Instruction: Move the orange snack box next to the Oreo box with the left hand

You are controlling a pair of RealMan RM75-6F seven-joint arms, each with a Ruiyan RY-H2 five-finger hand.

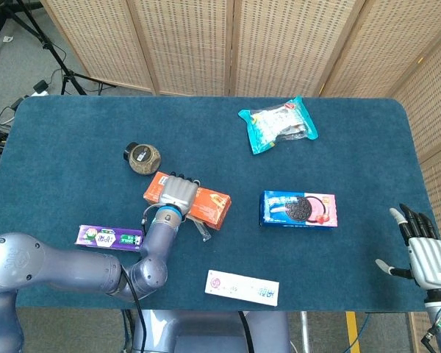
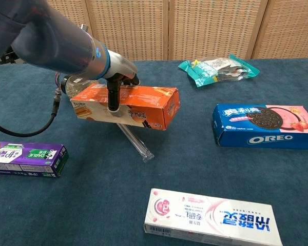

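My left hand (image 1: 178, 193) (image 2: 115, 84) grips the orange snack box (image 1: 212, 207) (image 2: 143, 105) from above and holds it off the table, over the clear plastic tube (image 2: 135, 140). The box lies lengthwise, its right end pointing toward the Oreo box (image 1: 298, 209) (image 2: 265, 126), which lies flat on the blue table (image 1: 353, 140) some way to the right. A clear gap separates the two boxes. My right hand (image 1: 422, 251) hangs at the table's right front corner, fingers spread, holding nothing.
A round brown jar (image 1: 142, 157) stands behind the left hand. A purple toothpaste box (image 1: 109, 237) (image 2: 25, 159) lies front left, a white and pink box (image 1: 242, 287) (image 2: 213, 222) at the front edge, a teal snack bag (image 1: 278, 124) (image 2: 217, 68) at the back.
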